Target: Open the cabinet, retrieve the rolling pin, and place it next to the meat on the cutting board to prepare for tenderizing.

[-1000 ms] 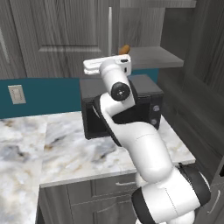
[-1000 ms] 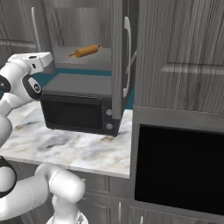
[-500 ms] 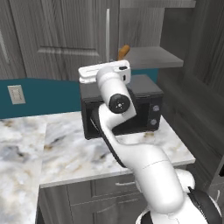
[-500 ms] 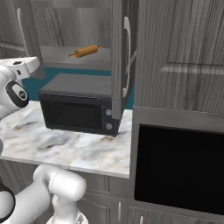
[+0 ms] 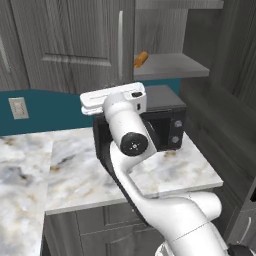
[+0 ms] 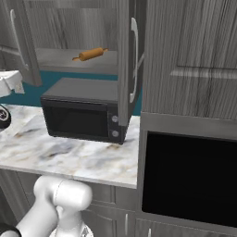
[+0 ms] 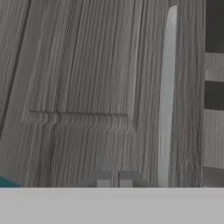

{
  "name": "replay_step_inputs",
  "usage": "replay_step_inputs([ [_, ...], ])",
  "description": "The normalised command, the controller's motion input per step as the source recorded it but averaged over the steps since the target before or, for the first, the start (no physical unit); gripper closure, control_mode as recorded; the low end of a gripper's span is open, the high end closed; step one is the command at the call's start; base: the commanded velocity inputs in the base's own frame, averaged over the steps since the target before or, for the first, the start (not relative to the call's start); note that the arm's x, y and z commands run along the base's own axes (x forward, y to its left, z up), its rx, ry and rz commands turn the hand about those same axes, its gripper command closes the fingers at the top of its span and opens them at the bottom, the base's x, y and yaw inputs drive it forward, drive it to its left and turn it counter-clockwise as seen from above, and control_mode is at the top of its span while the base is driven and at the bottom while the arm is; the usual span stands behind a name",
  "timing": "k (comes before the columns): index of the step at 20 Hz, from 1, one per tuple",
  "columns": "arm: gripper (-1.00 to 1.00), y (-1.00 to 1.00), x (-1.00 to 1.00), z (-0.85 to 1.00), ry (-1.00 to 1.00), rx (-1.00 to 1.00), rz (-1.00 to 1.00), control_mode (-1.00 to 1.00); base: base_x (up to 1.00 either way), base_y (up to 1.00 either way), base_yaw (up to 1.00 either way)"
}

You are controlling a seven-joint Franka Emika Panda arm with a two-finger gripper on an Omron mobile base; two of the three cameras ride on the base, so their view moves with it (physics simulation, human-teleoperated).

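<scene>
The cabinet (image 5: 65,45) is dark grey wood grain. Its right door (image 6: 124,55) stands swung open, edge-on in the right base view, and its left door is partly open. On the grey shelf (image 5: 172,66) inside lies the rolling pin (image 5: 141,59) (image 6: 90,54), small and orange-tan. My white hand (image 5: 112,100) hovers in front of the partly open left door, below and left of the shelf. In the hand view my gripper (image 7: 114,180) is shut on nothing, facing the door panel, with the silver bar handle (image 7: 166,96) just to its right. The meat and the cutting board are out of view.
A black microwave (image 6: 83,115) sits on the marble counter (image 5: 75,175) directly under the open shelf. A dark built-in oven (image 6: 190,176) fills the tall unit at the right. A wall outlet (image 5: 18,107) sits on the teal backsplash at the left.
My hand has drawn down and to the left, away from the open shelf, and the fingers have closed. The left door has swung further open; the rolling pin and right door have not moved.
</scene>
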Motion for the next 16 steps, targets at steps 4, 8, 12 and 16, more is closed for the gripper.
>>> replay_step_inputs([
  [4,-1.0,0.5,-0.41,-0.09,0.01,0.01,0.02,-1.0,0.0,0.0,0.0],
  [8,-1.0,-0.23,-0.51,0.03,-0.01,0.1,0.08,-1.0,0.0,0.0,0.0],
  [12,-1.0,-0.87,-0.77,0.2,-0.01,0.19,0.12,-1.0,0.0,0.0,0.0],
  [16,-1.0,-0.99,-0.72,0.16,0.0,0.25,0.12,-1.0,0.0,0.0,0.0],
])
